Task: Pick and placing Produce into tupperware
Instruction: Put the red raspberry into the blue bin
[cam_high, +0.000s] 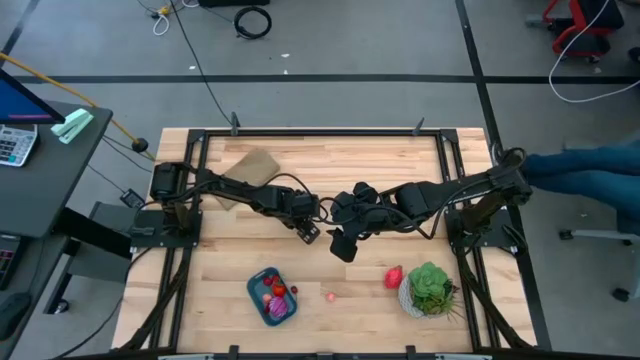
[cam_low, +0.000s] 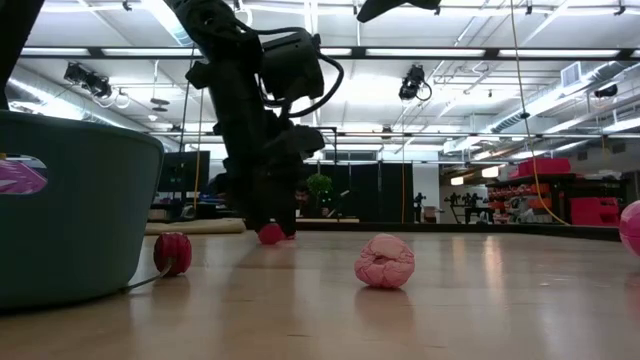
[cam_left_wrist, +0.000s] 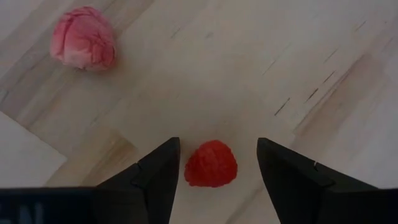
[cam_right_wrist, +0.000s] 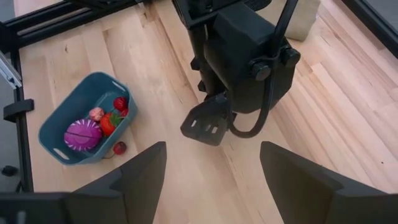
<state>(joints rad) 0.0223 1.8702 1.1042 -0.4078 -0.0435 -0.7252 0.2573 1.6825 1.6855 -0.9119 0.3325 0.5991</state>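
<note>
A large workshop hall with ceiling lights lies behind a pale wooden table (cam_high: 330, 170), where two dark arms reach in from either side and meet near the middle. A flat tan piece (cam_high: 245, 172) sits under the left arm toward the far edge, and a leafy plant in a white pot (cam_high: 430, 290) stands near the front right.

The teal container (cam_high: 272, 297) rests near the front edge, left of centre. It already holds several pieces, among them a magenta-purple one (cam_right_wrist: 82, 134) and a few red ones. One small red cherry (cam_right_wrist: 119, 147) lies on the wood just beside its wall, touching or nearly so.

The left gripper (cam_left_wrist: 216, 168) is lowered to the table near the centre, its fingers spread wide and holding nothing. A red raspberry (cam_left_wrist: 211, 163) lies on the wood directly between them, with a gap on either side, so the next move likely needs only a straight close and no sideways shift. From there the container lies toward the front edge, on the left arm's own side.

The right gripper (cam_right_wrist: 214, 168) hangs above the table just beside the left one, fingers wide apart and empty.

A pale pink berry (cam_left_wrist: 83, 45) lies near the raspberry but clear of the fingers. A larger pink piece (cam_high: 394, 277) sits just beside the plant pot, nearer the right arm.
</note>
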